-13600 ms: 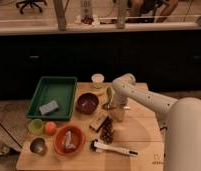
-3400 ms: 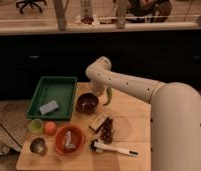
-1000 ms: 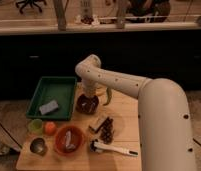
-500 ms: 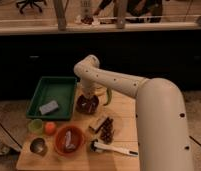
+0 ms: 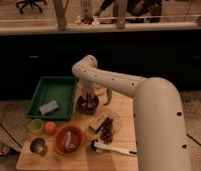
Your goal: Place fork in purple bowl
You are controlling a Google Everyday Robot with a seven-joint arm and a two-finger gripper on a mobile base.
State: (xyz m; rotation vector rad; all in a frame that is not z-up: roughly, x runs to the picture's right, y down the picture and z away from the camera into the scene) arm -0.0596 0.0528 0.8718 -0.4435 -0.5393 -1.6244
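The purple bowl [image 5: 87, 106] sits on the wooden table just right of the green tray. My gripper [image 5: 87, 96] hangs straight down from the white arm [image 5: 119, 82] and is directly over the bowl, a little above its rim. The gripper hides much of the bowl's inside. I cannot make out the fork; it is hidden by the gripper or inside the bowl.
A green tray [image 5: 58, 87] holds a grey sponge [image 5: 49, 107]. At the front left are an orange bowl [image 5: 69, 140] with a grey piece, a metal cup [image 5: 38, 146], an orange fruit [image 5: 50, 128] and a green cup [image 5: 36, 125]. Brown packets [image 5: 105, 128] and a white-handled brush [image 5: 114, 148] lie right of them.
The arm swung from the right side of the table to the left, bringing the gripper over the purple bowl. In the last second it has stayed there, holding still.
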